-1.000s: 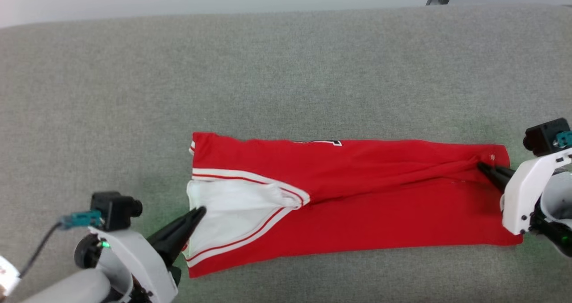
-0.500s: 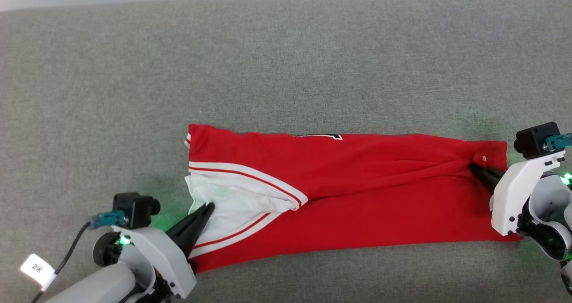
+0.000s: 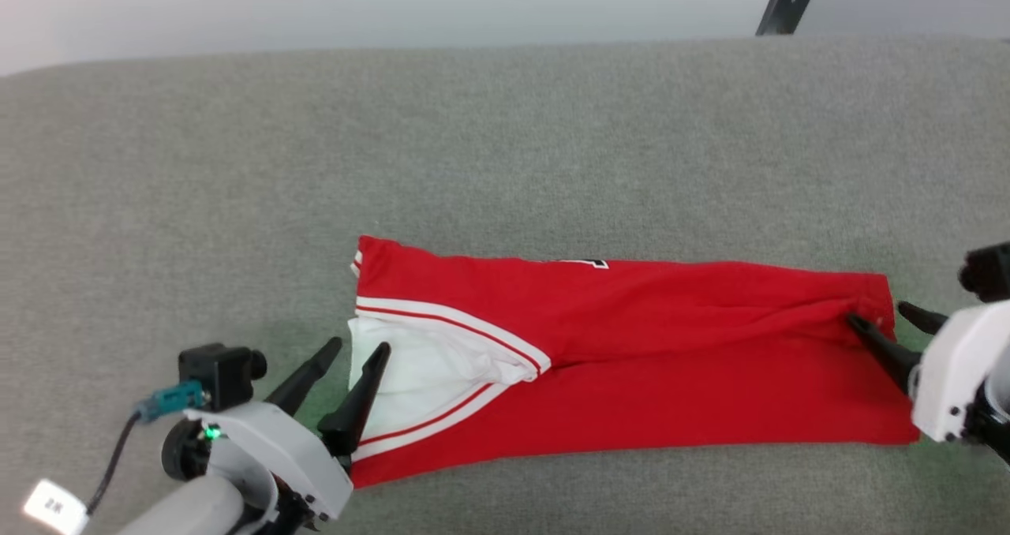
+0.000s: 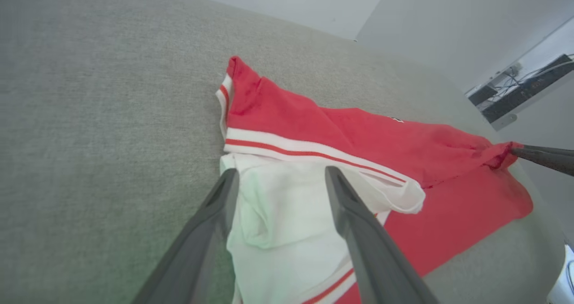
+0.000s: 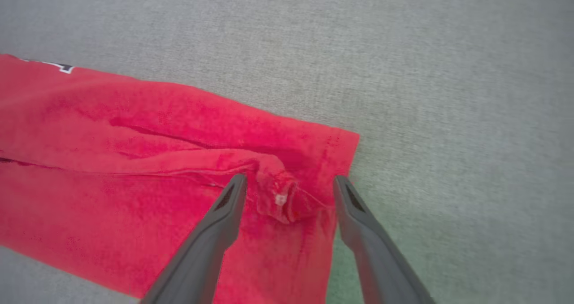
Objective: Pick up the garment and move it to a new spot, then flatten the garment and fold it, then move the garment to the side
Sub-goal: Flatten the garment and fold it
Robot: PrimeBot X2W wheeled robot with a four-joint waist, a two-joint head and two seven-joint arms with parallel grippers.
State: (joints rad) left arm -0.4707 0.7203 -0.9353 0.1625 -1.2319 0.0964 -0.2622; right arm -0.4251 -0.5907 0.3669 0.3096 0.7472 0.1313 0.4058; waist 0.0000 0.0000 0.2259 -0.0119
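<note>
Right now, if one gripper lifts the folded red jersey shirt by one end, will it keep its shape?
Probably not: the red jersey shirt with white striped trim looks thin and floppy, puckering into a wrinkle between the open fingers of the right gripper. Lifted by one end, its loose layers would likely sag and unfold.

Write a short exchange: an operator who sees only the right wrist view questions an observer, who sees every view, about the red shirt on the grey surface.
Operator: The right gripper stands open astride a bunched bit of the shirt. What about the other end?
Observer: The left gripper is open as well, one finger over the shirt's white inside, the other over the bare surface beside it.
Operator: How does the shirt lie overall?
Observer: As a long folded band, with white striped trim slanting across its left end.
</note>
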